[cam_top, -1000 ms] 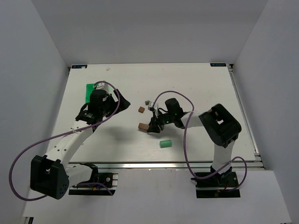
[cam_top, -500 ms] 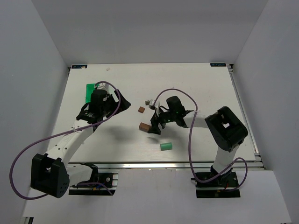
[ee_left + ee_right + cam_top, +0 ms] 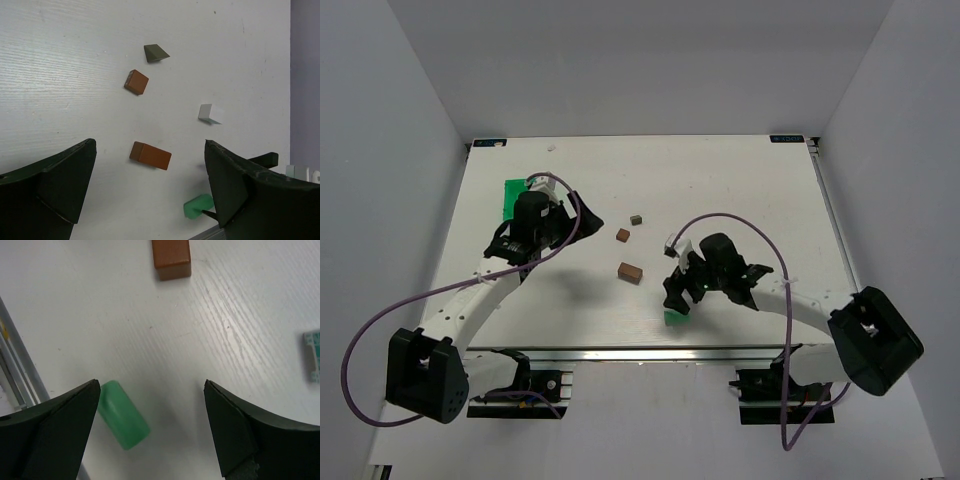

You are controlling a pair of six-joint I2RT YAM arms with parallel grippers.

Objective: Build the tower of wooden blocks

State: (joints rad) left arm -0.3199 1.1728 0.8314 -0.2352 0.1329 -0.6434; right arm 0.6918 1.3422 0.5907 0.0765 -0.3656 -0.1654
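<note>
The wood block tower is out of view: the blocks lie loose and apart on the white table (image 3: 760, 190). A long brown block (image 3: 630, 271) (image 3: 150, 155) (image 3: 171, 257) lies flat at the middle. Behind it are a small brown cube (image 3: 623, 235) (image 3: 136, 82), an olive wedge (image 3: 636, 217) (image 3: 156, 52) and a whitish block (image 3: 210, 113). A green cylinder (image 3: 673, 318) (image 3: 122, 415) lies near the front edge. My right gripper (image 3: 678, 296) (image 3: 150, 385) hangs open over it, and the cylinder lies beside one finger. My left gripper (image 3: 582, 225) (image 3: 150, 144) is open and empty, high over the table at the left.
A flat green piece (image 3: 512, 196) lies at the back left behind the left arm. The metal rail (image 3: 700, 352) runs along the table's front edge, close to the green cylinder. Grey walls close in the table on three sides.
My right gripper has opened and let go of the long brown block, then pulled back toward the front edge over the green cylinder. The left arm has stayed still.
</note>
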